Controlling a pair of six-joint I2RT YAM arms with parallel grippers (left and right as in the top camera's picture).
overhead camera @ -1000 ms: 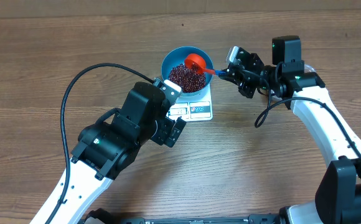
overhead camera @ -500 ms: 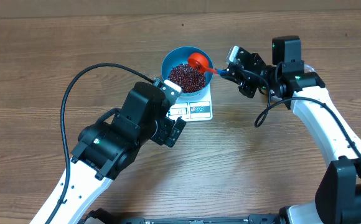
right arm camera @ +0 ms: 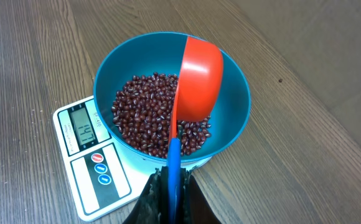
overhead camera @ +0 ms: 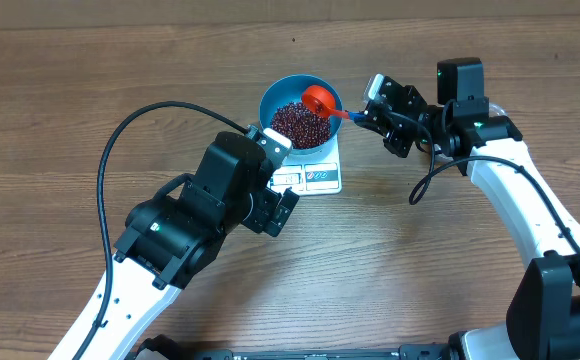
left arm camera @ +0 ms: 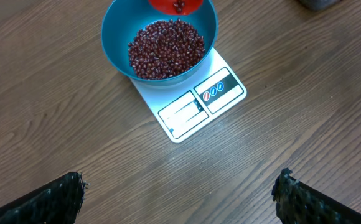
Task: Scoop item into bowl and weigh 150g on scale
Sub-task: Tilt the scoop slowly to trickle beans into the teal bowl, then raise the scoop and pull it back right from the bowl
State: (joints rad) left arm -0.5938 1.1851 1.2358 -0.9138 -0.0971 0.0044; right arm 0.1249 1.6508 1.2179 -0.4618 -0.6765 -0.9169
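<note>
Sitting on flat white scale [left arm camera: 193, 109], round blue bowl [right arm camera: 233, 93] of maroon beans [left arm camera: 166, 48], red scoop [right arm camera: 199, 74] above its rim, handle [right arm camera: 175, 162] clamped in right jaws, left jaws wide open, empty.

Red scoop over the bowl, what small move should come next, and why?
Probably tip the scoop slightly further: the right end effector holds it tilted over the blue bowl on the scale, and the left wrist view shows a few beans inside it.
</note>
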